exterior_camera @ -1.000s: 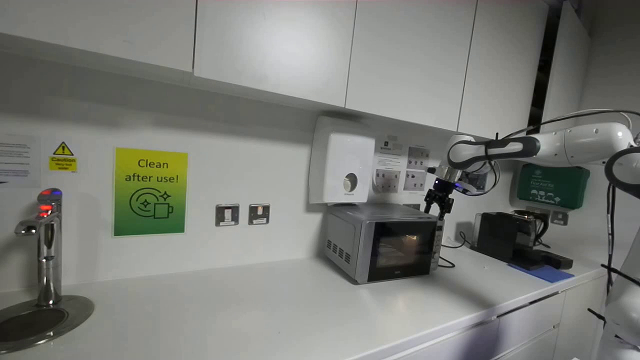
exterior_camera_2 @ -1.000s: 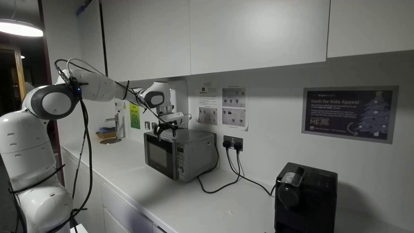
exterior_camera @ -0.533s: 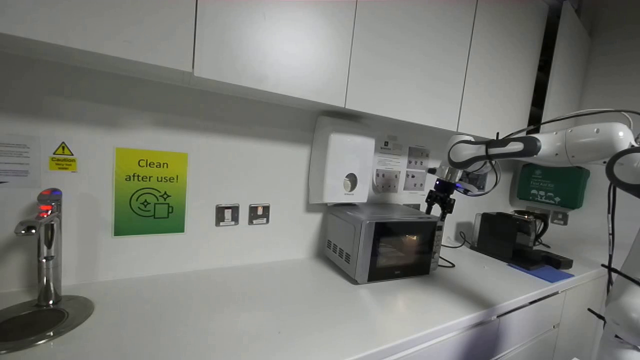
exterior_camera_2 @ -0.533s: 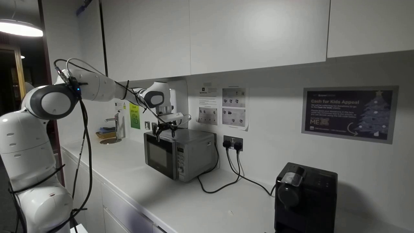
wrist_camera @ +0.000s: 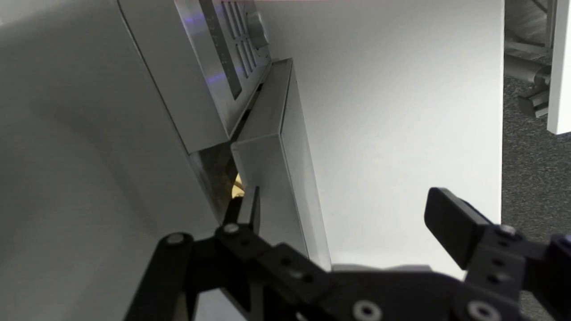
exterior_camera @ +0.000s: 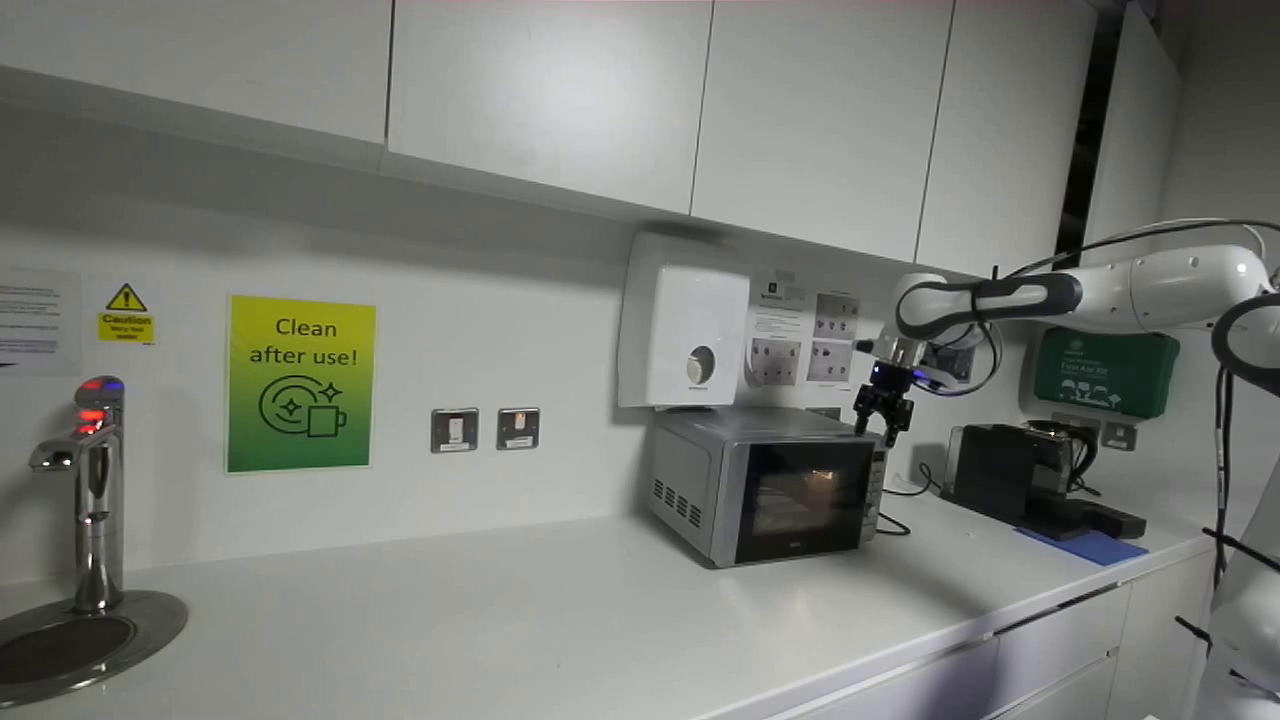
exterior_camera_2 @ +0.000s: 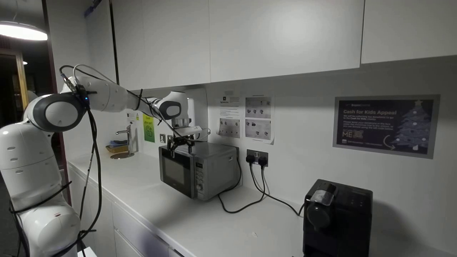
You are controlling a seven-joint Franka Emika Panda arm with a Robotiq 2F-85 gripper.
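The microwave door [wrist_camera: 279, 174] (ajar) looks stiff but slick; I'd take its free edge. The gripper [wrist_camera: 341, 203] hangs, fingers spread.

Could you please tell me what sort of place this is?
Probably a shared workplace kitchenette: it has a microwave, a chrome tap and a "Clean after use!" sign.

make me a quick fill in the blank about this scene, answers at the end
The gripper is ____, its fingers spread apart.
The ____ of the microwave is ajar, as the wrist view shows.
In an exterior view, the yellow-green sign reads "Clean after ____!"
The green box is a first ____ kit.

Missing words: open; door; use; aid.
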